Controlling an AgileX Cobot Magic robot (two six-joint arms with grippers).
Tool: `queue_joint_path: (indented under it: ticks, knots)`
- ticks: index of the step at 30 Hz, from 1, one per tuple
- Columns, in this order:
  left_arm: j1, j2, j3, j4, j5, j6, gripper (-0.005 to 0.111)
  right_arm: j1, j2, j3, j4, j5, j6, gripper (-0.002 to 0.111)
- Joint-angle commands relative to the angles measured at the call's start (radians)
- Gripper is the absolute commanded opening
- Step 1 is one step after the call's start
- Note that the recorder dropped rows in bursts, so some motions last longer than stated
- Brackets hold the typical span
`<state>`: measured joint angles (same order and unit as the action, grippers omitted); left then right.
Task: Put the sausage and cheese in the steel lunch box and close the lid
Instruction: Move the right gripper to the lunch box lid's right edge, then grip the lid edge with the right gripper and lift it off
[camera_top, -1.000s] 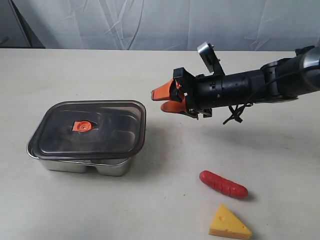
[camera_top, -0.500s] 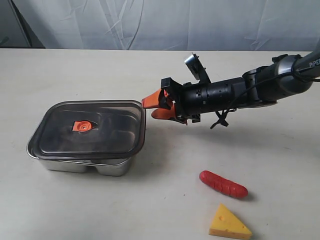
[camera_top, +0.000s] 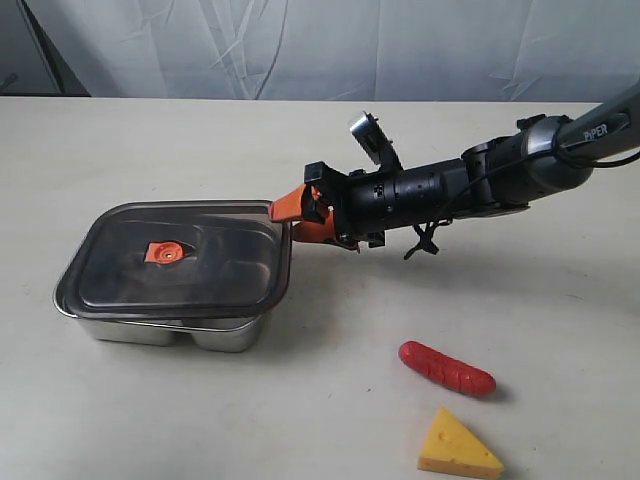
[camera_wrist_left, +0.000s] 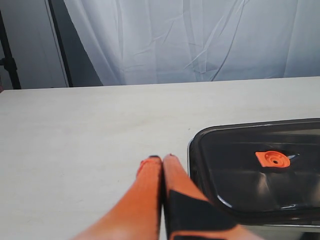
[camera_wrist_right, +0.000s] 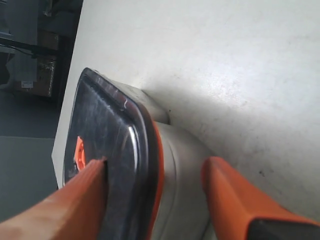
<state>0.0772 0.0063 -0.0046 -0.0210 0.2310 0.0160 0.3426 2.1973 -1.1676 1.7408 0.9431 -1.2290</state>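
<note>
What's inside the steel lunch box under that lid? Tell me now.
The lid sits on the steel lunch box; its dark plastic hides the inside. The sausage and cheese lie outside on the table.

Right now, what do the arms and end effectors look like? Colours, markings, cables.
Right end effector: orange tapered fingers on a black body. Its arm is black, then grey with dark PIPER lettering; a thin black cable loops beneath. Left end effector: orange, one finger black-patched.
</note>
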Motion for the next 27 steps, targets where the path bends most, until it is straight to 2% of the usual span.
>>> queue_joint_path:
  ticks: [1, 11, 16, 23, 27]
  knots:
    - [0.001, -0.006, 0.005, 0.002, 0.000, -0.002, 0.000, 0.008, 0.001, -0.006, 0.004, 0.000, -0.014, 0.056]
    - [0.001, -0.006, 0.005, 0.002, 0.000, -0.002, 0.000, 0.020, 0.004, -0.006, 0.004, -0.015, -0.028, 0.053]
    - [0.001, -0.006, 0.005, 0.002, 0.000, -0.002, 0.000, 0.020, 0.005, -0.006, 0.004, -0.015, -0.028, 0.035]
    - [0.001, -0.006, 0.005, 0.002, 0.000, -0.002, 0.000, 0.020, 0.006, -0.006, 0.004, -0.017, -0.028, 0.000]
    - [0.001, -0.006, 0.005, 0.002, 0.000, -0.002, 0.000, 0.020, 0.006, -0.006, 0.004, -0.011, -0.028, -0.001]
